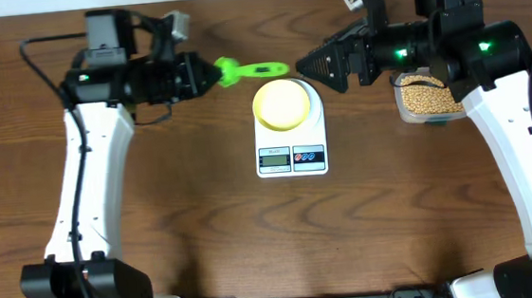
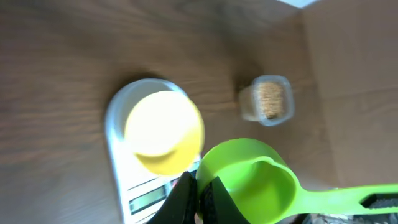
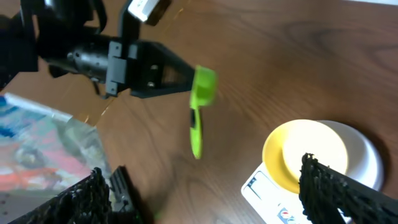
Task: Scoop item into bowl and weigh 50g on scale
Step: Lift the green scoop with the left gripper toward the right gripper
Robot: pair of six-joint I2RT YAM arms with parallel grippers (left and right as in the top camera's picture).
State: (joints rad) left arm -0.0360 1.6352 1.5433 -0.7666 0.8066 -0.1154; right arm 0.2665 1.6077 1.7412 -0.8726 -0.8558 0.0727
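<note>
The left hand is clenched on the green scoop, gripping it at the cup end, so that the handle projects across the bench toward the right hand. The right hand is released, its jaws spread wide, just beside the handle tip but not touching it. The step in hand appears to be a transfer of the scoop from left to right. The beans all lie in the clear tub, partly under the right arm and well apart from the scoop. The bowl sits left of centre on the scale and looks empty; the display cannot be read. Hazards from this position are as follows. If the left hand releases before the right hand has closed, the scoop will drop to the bench or onto the bowl and disturb the scale. If the right hand closes on only the handle tip, the cup's weight may pivot the scoop in the grip and later spill beans. The grip on the curved cup wall is shallow and may slip when pulled. The right arm hangs over the tub and may knock it.
</note>
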